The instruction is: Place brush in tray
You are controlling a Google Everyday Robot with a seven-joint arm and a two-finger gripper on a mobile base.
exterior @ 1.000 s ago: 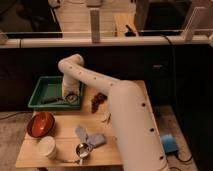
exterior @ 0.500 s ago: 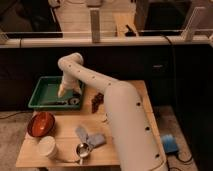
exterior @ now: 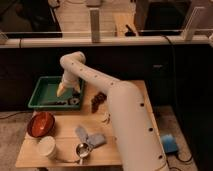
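The green tray (exterior: 44,86) stands at the table's back left. The brush (exterior: 59,102) lies inside it along the front wall, with its dark handle pointing left and its whitish head (exterior: 75,100) at the right. My gripper (exterior: 63,90) hangs over the right half of the tray, just above the brush and apart from it. Nothing shows in the gripper.
A red-brown bowl (exterior: 41,124) sits in front of the tray, with a white cup (exterior: 47,147) nearer the front edge. A metal cup (exterior: 82,149) and a grey cloth (exterior: 90,136) lie at the front middle. A dark object (exterior: 98,100) sits right of the tray.
My gripper has drifted a little up and to the left over the tray. The brush stays lying in the tray.
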